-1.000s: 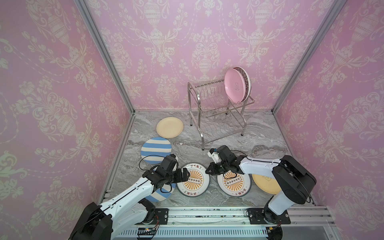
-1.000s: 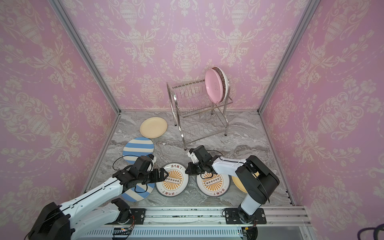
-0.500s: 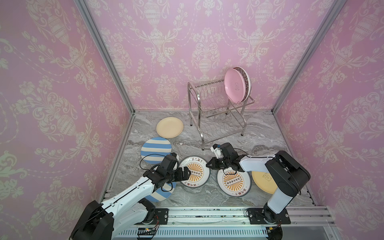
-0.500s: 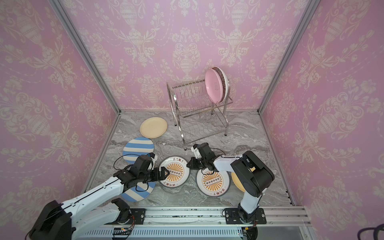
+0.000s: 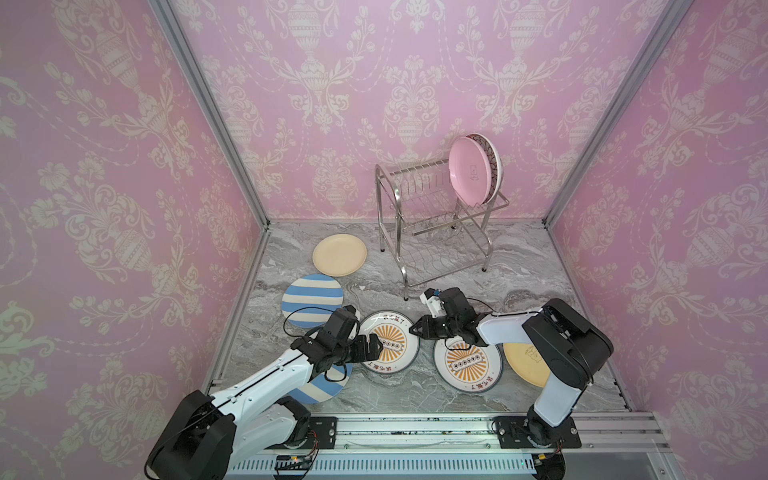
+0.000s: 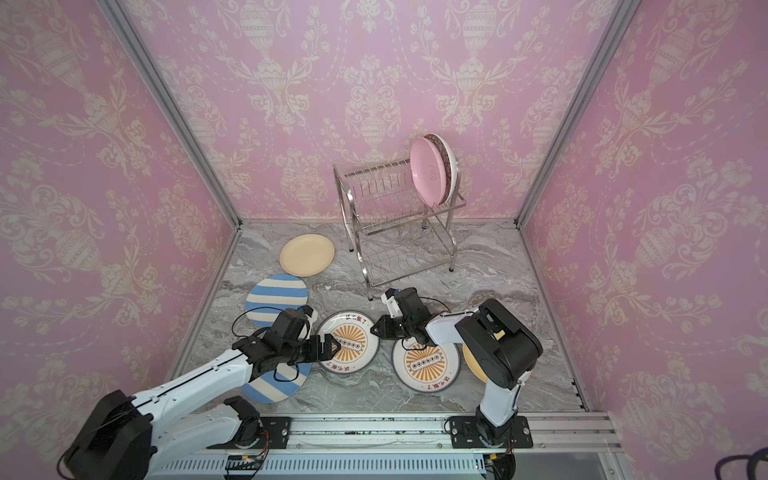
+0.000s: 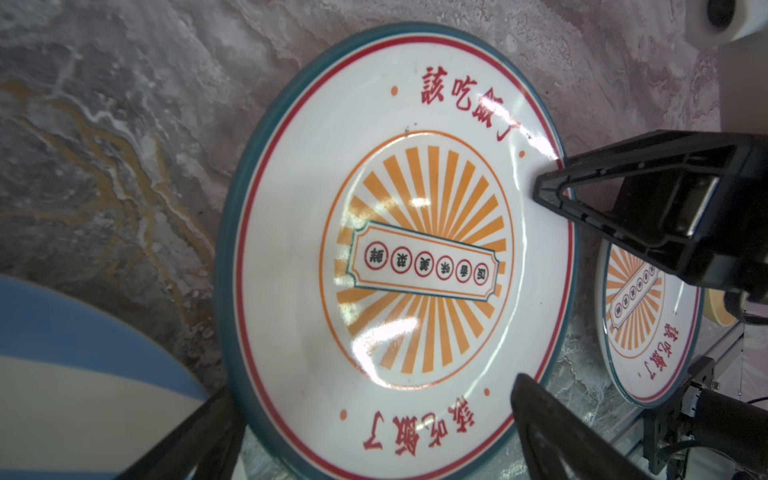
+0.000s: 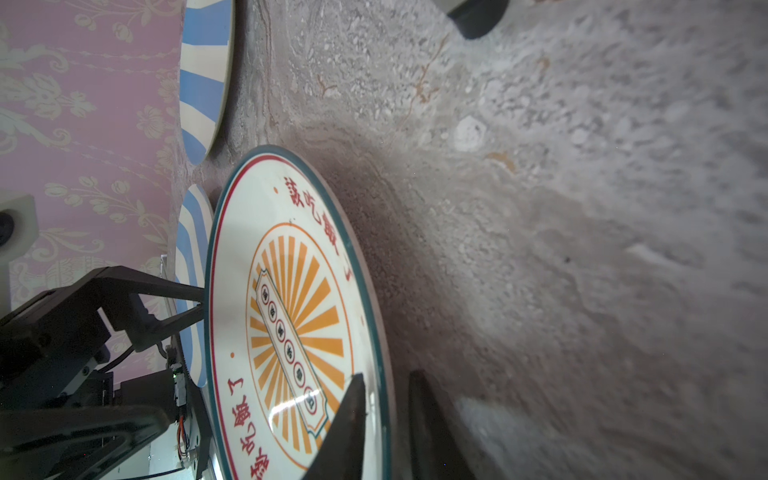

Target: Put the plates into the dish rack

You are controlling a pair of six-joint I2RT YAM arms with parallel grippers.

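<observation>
The left gripper is seen reaching over the near-left rim of a sunburst plate. In the left wrist view its fingers are spread wide over the plate. The plate is not pinched.

Across the plate, the right gripper is set at the opposite rim. How it sits there is shown only in the right wrist view. The jaws are held narrowly apart, the rim is passed between them, and a sliver of gap is seen on each side. There, too, the plate is shown tipped up off the marble table, which is hard to make out from above. From the left wrist, one right fingertip is seen at the plate's edge.

Farther out, in both top views, a second sunburst plate is laid flat, partly under the right arm. A cream plate is just beside it. A striped plate is partly covered by the left arm. A far striped plate and a far cream plate are laid flat behind.

The dish rack is stood at the back and is shown whole only from above. A pink plate and a dark patterned plate are slotted on edge at the right end of its upper tier.
</observation>
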